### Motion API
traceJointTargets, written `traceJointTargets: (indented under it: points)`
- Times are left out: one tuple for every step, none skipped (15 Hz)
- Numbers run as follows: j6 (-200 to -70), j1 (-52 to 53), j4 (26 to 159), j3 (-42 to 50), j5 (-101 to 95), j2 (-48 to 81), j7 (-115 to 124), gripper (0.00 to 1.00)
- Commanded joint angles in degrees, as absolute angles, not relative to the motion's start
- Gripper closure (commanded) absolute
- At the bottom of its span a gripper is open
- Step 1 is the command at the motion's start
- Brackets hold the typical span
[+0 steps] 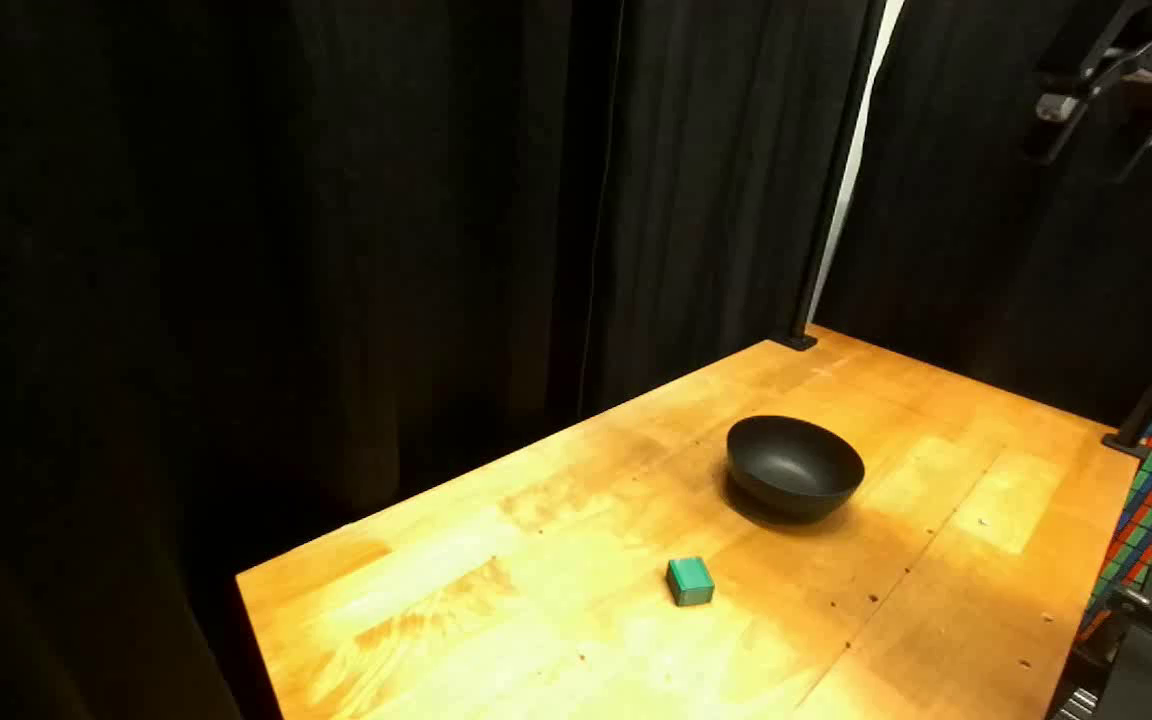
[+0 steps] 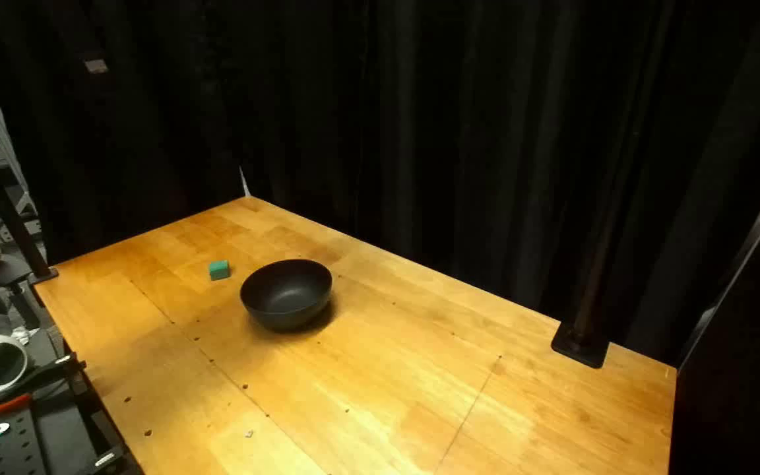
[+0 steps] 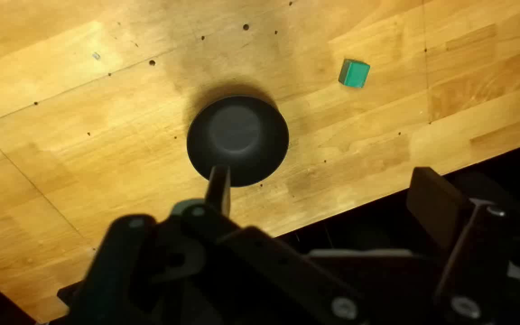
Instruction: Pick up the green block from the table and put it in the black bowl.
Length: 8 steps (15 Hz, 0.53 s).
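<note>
- From the left edge of the wrist view across toward the right: a large, rectangular, light orange-brown wooden table (image 3: 48,162). Could take a hard knock, through too deep a descent.
- Near the centre of the frame: a round, softly shining black bowl (image 3: 237,135), upright on the wood, nothing visible inside. Might slide or tip, if clipped by a low sideways sweep.
- Lower centre to lower right: a dark, jointed gripper (image 3: 323,187), fingers (image 3: 436,207) spread wide apart, nothing held between them. Looks to be well above the tabletop, so probably at the approach, grasp not yet made. Could close on air, through stopping short or coming down off-line.
- Upper right of the frame: a tiny teal-green cube (image 3: 355,74), resting on the table, apart from the bowl, here as in both exterior views. Appears turned slightly askew to the fingers, hence could twist or squirt out, if pinched across its corners. Could skid away, if nudged by one finger ahead of the other. Once lifted, might bounce off the rim, if let go off-centre.
</note>
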<state>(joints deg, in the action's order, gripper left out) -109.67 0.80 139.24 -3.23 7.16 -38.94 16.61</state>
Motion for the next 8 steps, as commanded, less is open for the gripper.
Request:
traceJointTargets:
  points:
    - [-109.52, 0.02, 138.79, -3.80, 7.58, -38.94, 16.21, 0.00]
    - [-109.52, 0.02, 138.45, -3.80, 7.59, -39.04, 16.20, 0.00]
    - [-109.51, 0.01, 138.27, -3.80, 7.59, -39.25, 16.20, 0.00]
    - [-109.51, 0.01, 138.24, -3.80, 7.59, -39.32, 16.20, 0.00]
    - [-109.51, 0.01, 138.24, -3.80, 7.59, -39.35, 16.20, 0.00]
    - [-112.04, -0.15, 139.02, -5.10, 7.21, -37.83, 17.48, 0.00]
    - [-113.42, 0.37, 139.86, -5.68, 7.77, -36.63, 17.63, 0.00]
    - [-116.38, 0.80, 141.53, -7.01, 8.12, -35.20, 18.57, 0.00]
